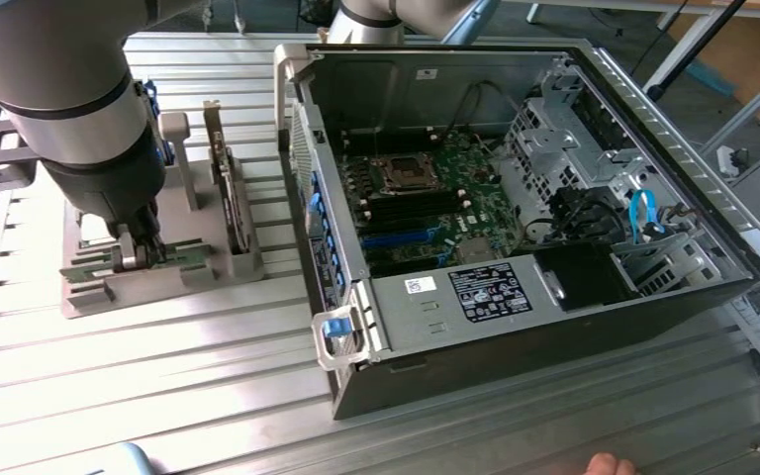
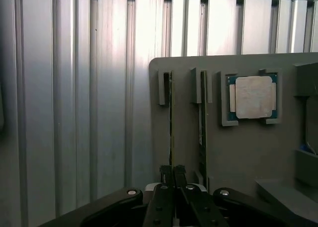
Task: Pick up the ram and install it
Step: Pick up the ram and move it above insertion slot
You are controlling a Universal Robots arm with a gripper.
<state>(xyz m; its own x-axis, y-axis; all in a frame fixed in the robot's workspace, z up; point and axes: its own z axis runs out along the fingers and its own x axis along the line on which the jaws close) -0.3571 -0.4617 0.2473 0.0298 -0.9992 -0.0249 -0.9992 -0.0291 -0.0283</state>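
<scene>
The claw (image 2: 172,171) is pinched narrow on the ram (image 2: 171,113), which stands on edge in the holder (image 2: 238,152). An off-centre grip may tilt it and jam it there

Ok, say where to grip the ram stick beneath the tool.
Pinch the ram across its flat faces at the upper long edge, coming straight down: it stands on edge in a slot of the grey holder, leaving that edge exposed.

green ram (image 2: 171,117), grey holder (image 2: 248,152), silver table (image 2: 114,88)
</scene>
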